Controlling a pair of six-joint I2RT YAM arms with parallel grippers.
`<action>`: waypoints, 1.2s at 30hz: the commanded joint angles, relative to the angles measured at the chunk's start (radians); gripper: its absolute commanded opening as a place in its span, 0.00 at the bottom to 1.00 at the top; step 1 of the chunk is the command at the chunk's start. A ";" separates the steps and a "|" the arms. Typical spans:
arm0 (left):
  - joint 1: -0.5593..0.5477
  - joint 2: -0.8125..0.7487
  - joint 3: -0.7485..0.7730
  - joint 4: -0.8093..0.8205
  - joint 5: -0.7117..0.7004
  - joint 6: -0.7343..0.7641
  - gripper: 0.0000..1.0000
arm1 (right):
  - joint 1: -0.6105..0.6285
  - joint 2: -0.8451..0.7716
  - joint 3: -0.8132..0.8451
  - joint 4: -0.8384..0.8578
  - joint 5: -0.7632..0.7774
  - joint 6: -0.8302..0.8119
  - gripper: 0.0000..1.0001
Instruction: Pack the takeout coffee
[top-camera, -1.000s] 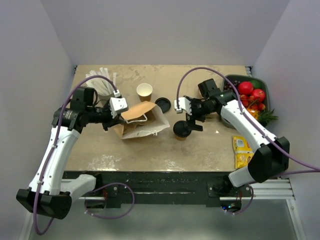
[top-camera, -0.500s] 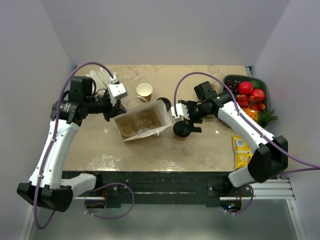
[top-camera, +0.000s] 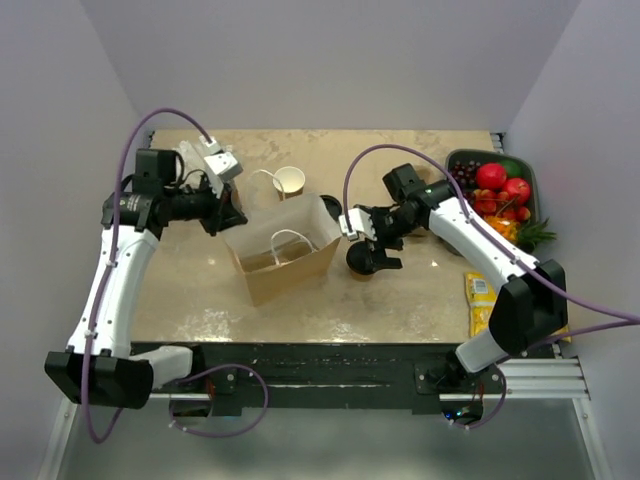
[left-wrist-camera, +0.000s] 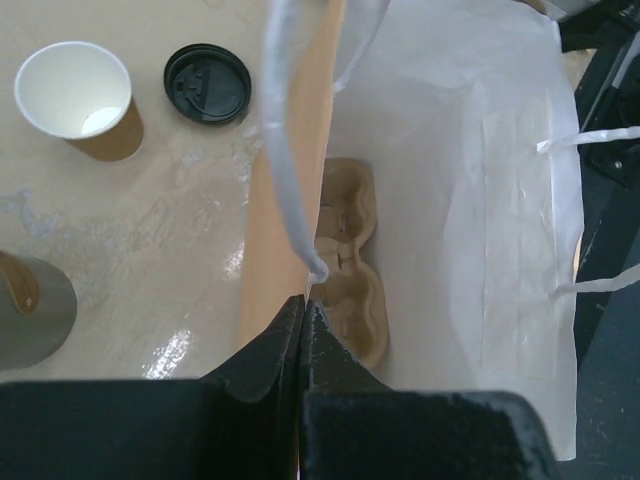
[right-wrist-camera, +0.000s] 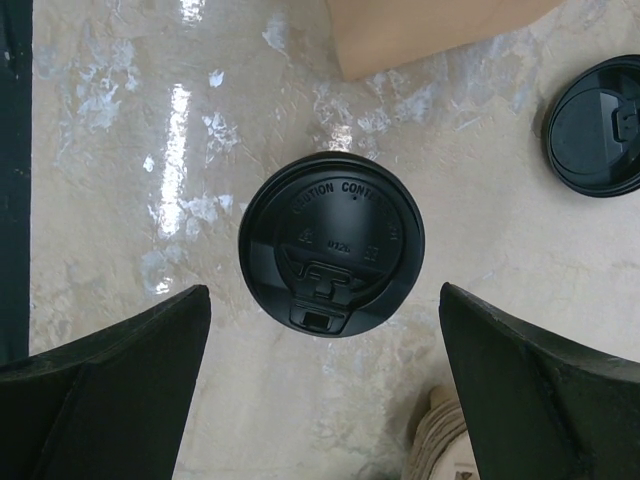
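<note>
Top external view, nearest first: yellow snack packets lie at the lower right of the worktop. Further in, at mid-frame, a brown paper bag stands upright with its mouth open. The takeout coffee stands on the worktop just right of the bag, not touching it. The right end effector hangs over the cup.

The right wrist view shows how it hangs: its fingers are spread wide on either side of the black lid. They are well clear of it and grip nothing.

The left end effector sits at the bag's upper left corner. From above its state is hard to read. The left wrist view shows its fingertips pinched shut on the bag's brown rim, beside a white handle.

That view looks into the bag. It shows a white lining and a moulded pulp cup carrier lying on the bottom.

Beyond the bag stand a lidless brown cup, white inside, and a loose black lid flat on the worktop. A grey cup shows at the left edge of the left wrist view, and I cannot tell its contents there.

Farthest, at the upper right of the top external view, a dark tray holds red fruit and some greenery.
</note>
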 joint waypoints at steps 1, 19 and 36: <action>0.173 0.045 -0.008 -0.042 0.089 0.025 0.00 | 0.003 0.014 0.045 0.034 -0.051 0.063 0.99; 0.115 0.019 -0.041 0.115 0.106 -0.044 0.00 | 0.017 0.075 0.044 0.052 -0.030 0.096 0.99; 0.161 0.237 0.205 -0.266 0.425 0.051 0.00 | 0.019 0.090 0.126 -0.004 -0.065 0.142 0.99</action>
